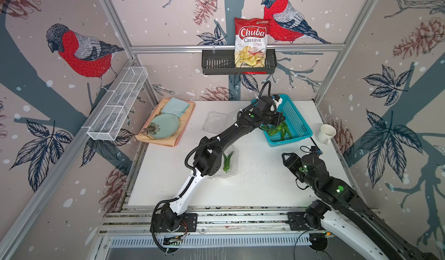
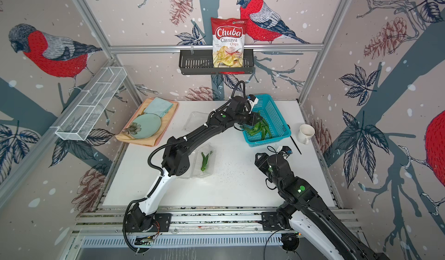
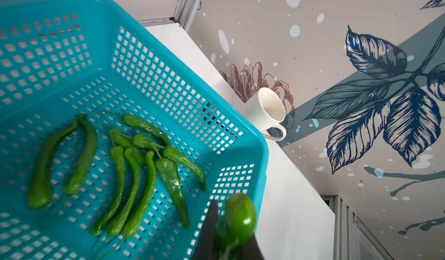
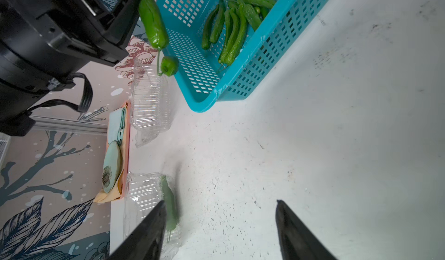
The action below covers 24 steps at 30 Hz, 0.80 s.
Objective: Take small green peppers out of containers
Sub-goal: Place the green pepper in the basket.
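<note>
Small green peppers [image 3: 134, 186] lie in the basket [image 3: 168, 54]; your left end effector [image 3: 230, 232] pinches another pepper [image 4: 152, 22] over its edge; your right end effector [image 4: 221, 203] gapes empty.

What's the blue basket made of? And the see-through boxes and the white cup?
Blue basket: looks like moulded plastic, smooth and slightly shiny, with neat rows of square holes in its walls and floor.
See-through boxes: thin clear plastic, glossy and ribbed; what lies behind shows through them.
White cup: probably glazed ceramic, judging by its thick rim and soft sheen, though it might be plastic.
</note>
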{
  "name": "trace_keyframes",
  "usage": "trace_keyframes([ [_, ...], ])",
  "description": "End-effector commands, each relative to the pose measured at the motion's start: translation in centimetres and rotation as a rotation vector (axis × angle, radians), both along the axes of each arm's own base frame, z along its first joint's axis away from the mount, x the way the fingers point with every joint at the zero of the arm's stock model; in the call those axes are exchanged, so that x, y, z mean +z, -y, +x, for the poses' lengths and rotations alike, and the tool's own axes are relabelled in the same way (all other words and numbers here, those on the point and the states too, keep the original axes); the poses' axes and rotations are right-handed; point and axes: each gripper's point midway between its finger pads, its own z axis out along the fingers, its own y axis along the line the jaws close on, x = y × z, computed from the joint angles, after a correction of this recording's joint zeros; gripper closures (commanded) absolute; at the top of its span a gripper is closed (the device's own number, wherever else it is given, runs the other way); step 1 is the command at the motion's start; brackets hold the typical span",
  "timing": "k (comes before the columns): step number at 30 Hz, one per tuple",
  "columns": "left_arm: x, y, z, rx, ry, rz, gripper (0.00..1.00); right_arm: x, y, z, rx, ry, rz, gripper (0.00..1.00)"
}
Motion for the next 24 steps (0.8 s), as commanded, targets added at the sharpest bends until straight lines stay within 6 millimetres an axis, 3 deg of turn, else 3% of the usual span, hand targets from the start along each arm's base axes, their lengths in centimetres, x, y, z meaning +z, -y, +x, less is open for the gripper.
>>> trace_keyframes([
  [1, -2.9, 0.4, 0.5, 0.037, -0.018, 0.037, 1.00, -0.4, 0.2, 0.0, -0.009, -0.007, -0.008, 0.30],
  [6, -5.3, 0.4, 0.7, 0.081, -0.036, 0.065, 1.00, -0.7, 0.1, 0.0, 0.004, -0.012, -0.020, 0.29],
  [7, -5.6, 0.2, 1.0, 0.098, -0.042, 0.076, 0.92, -0.6, 0.1, 0.0, 0.006, -0.011, -0.020, 0.29],
  [9, -5.9, -0.2, 1.3, 0.121, -0.041, 0.108, 0.67, -0.6, 0.0, 0.0, 0.009, -0.011, -0.022, 0.29],
  [10, -5.4, -0.4, 1.4, 0.128, -0.034, 0.118, 0.49, -0.5, 0.0, 0.0, 0.013, -0.007, -0.023, 0.29],
  [12, -3.9, -1.0, 1.3, 0.139, -0.020, 0.132, 0.14, -0.4, -0.2, 0.0, 0.029, -0.001, -0.033, 0.29],
  [13, -2.5, -1.4, 1.2, 0.147, -0.005, 0.131, 0.05, -0.2, -0.4, 0.1, 0.046, 0.002, -0.044, 0.29],
  [19, 5.8, -6.3, -0.4, 0.205, 0.014, 0.141, 0.04, 1.1, -2.9, 0.4, 0.169, 0.011, -0.117, 0.28],
  [24, 6.9, -13.3, -2.2, 0.296, -0.103, 0.200, 0.04, 2.4, -8.4, 0.7, 0.298, 0.028, -0.195, 0.28],
])
